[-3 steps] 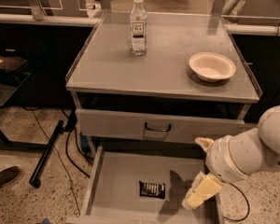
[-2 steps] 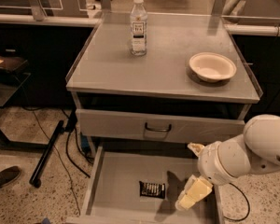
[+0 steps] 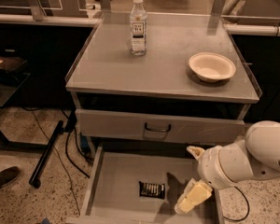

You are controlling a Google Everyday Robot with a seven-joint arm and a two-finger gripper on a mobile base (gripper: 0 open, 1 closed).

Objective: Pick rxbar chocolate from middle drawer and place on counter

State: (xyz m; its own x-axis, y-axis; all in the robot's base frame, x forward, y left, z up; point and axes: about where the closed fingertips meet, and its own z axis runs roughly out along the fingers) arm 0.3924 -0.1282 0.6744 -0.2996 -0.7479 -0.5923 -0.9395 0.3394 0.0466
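The rxbar chocolate [image 3: 152,189] lies flat on the floor of the open middle drawer [image 3: 116,181], near its centre front. My gripper [image 3: 190,199], pale yellow, hangs over the drawer's right part, a short way right of the bar and not touching it. The white arm [image 3: 245,160] reaches in from the right. The counter [image 3: 163,59] is the grey cabinet top above.
A clear labelled bottle [image 3: 138,24] stands about midway between the counter's front and back, left of centre. A pale round bowl [image 3: 212,66] sits on the right. The upper drawer with a dark handle [image 3: 157,128] is closed. A black bar and cables lie on the floor at left.
The arm and gripper have moved lower. The bar, bottle and bowl have not moved.
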